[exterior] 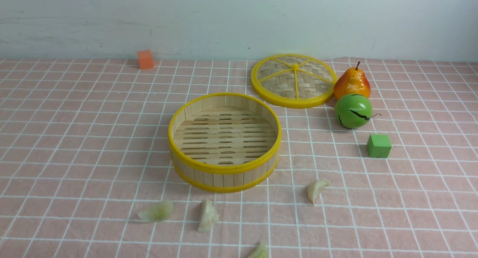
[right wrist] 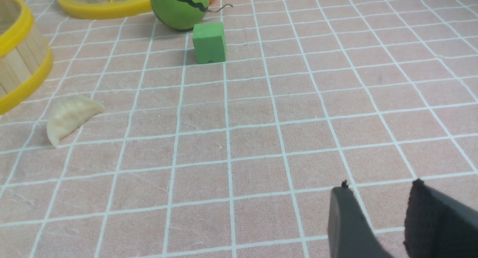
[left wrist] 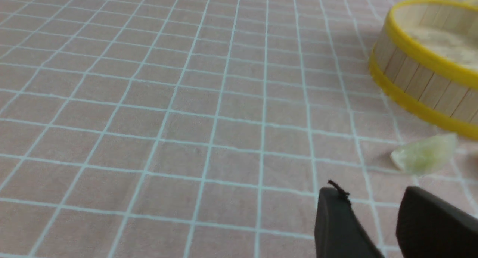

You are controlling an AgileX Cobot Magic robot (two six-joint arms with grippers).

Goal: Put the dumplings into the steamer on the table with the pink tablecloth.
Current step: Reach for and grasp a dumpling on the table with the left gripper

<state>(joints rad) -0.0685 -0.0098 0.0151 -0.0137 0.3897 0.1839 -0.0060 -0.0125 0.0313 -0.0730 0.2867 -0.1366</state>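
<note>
The steamer [exterior: 224, 177] stands empty at the middle of the table on the pink tablecloth [exterior: 74, 138]. Several pale dumplings lie on the cloth in front of it: one [exterior: 156, 211] to the left, one [exterior: 207, 216] beside it, one [exterior: 317, 189] to the right, and one [exterior: 259, 251] at the near edge of the view. Neither arm shows in the front view. My left gripper [left wrist: 369, 192] is open and empty over bare cloth, a short way from a greenish dumpling [left wrist: 424, 159] and the steamer [left wrist: 418, 78]. My right gripper [right wrist: 379, 187] is open and empty, far from a whitish dumpling [right wrist: 71, 118].
The flat woven lid [exterior: 293, 80] lies behind the steamer to the right. Beside it stand a pear [exterior: 351, 82], a green ball [exterior: 353, 111] and a green cube [exterior: 378, 145]. An orange cube [exterior: 145, 59] sits at the back left by the wall.
</note>
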